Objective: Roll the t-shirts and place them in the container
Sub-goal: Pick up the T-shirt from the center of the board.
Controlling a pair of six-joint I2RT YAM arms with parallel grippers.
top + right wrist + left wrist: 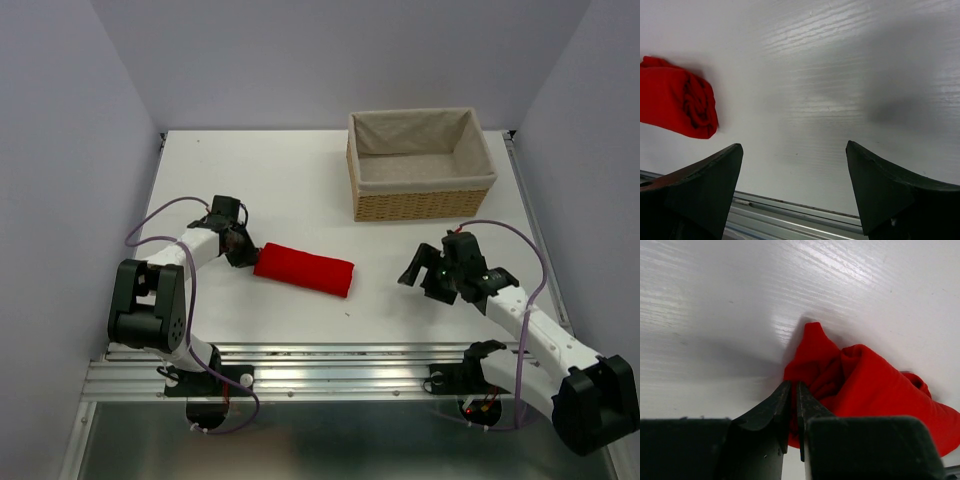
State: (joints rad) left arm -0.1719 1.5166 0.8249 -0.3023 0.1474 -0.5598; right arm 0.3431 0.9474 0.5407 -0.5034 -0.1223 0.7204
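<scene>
Left gripper (243, 251) lay low on the white table (300, 190), its tip touching the left end of the bright red t-shirt (303, 269) of thin soft cloth. The shirt lay as a short roll on the near-middle of the table, tilted slightly, right end nearer the front edge.

Left wrist view: black fingers (772, 412) almost together, only a thin slit between. Red showed low in the slit, with bunched folds just behind the tips. Could not tell whether cloth was pinched.

Lined wicker basket (420, 205) stood at the far right, well apart from the roll.

Right gripper (425, 272) hung right of the roll, apart from it, jaws spread wide and holding nothing. Only its wrist view showed the roll's spiral right end (697, 107).
</scene>
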